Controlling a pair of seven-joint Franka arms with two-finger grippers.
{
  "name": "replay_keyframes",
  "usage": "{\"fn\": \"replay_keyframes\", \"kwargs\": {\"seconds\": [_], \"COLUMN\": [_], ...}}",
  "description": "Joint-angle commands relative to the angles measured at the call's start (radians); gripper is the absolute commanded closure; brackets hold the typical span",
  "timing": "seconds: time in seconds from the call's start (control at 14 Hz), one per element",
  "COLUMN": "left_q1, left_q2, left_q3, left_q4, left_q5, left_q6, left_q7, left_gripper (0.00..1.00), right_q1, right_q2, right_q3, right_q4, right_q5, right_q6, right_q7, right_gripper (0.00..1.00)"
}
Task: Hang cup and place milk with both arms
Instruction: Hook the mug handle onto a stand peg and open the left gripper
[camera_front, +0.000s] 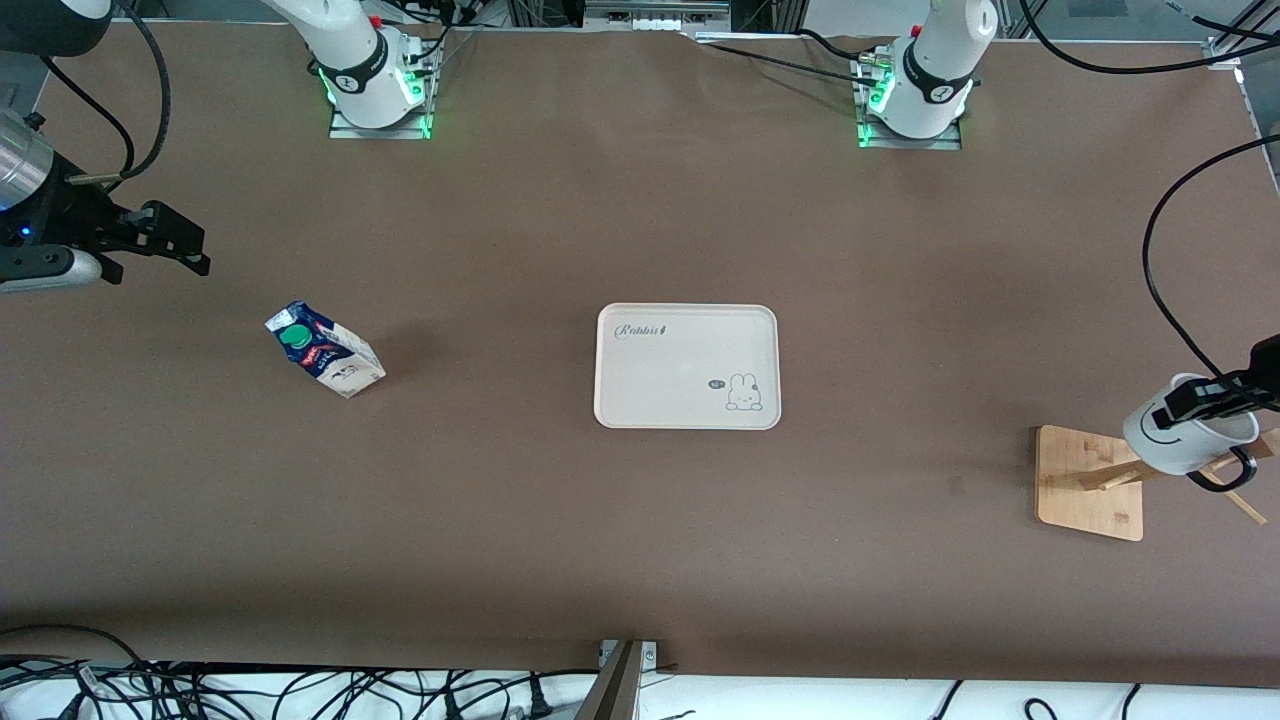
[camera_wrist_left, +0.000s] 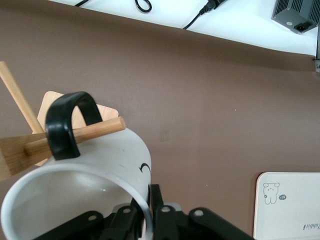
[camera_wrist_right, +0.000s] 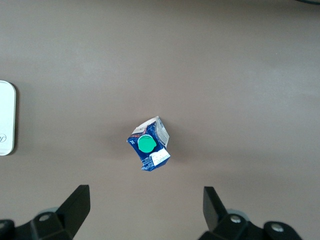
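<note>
The white cup (camera_front: 1180, 440) with a black smiley is tilted over the wooden rack (camera_front: 1088, 482) at the left arm's end of the table. My left gripper (camera_front: 1212, 400) is shut on its rim. In the left wrist view the cup (camera_wrist_left: 100, 170) has its black handle (camera_wrist_left: 65, 122) looped around a wooden peg (camera_wrist_left: 100, 129), with my left gripper (camera_wrist_left: 150, 210) clamping the cup wall. The milk (camera_front: 325, 350) stands on the table toward the right arm's end. My right gripper (camera_front: 188, 250) is open and empty, up in the air; in its wrist view the milk (camera_wrist_right: 149, 144) is below the right gripper (camera_wrist_right: 146, 210).
A cream tray (camera_front: 687, 410) with a rabbit print lies mid-table, between the milk and the rack; its edge shows in the left wrist view (camera_wrist_left: 287, 220) and the right wrist view (camera_wrist_right: 6, 100). A black cable (camera_front: 1160, 270) hangs above the rack.
</note>
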Motion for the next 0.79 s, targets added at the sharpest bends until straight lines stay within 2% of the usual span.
{"fn": "replay_keyframes", "kwargs": {"seconds": [0.0,0.14,0.43,0.71], "left_q1": [0.000,-0.003,-0.003,-0.073], "left_q2": [0.008,0.002,-0.039,-0.125], "left_q3": [-0.002,-0.003,-0.019,-0.022], "left_q4": [0.032,0.034,0.086,0.098], "left_q5": [-0.030,-0.029,-0.012,0.151], "left_q6": [-0.030,-0.036,-0.188,-0.330], "left_q7": [0.034,0.028,-0.018,-0.134], "left_gripper": [0.00,0.00,0.00,0.00], "right_q1": [-0.015,-0.015,-0.015,-0.016], "right_q2": [0.008,0.008,0.008,0.008], "right_q3": [0.012,0.012,0.012,0.012], "right_q4": [0.020,0.020,0.020,0.020], "right_q5": [-0.003,-0.003,-0.003,-0.003], "right_q6": [-0.007,-0.007,-0.007,-0.016], "right_q7": [0.004,0.004,0.004,0.004], "right_gripper": [0.00,0.00,0.00,0.00]}}
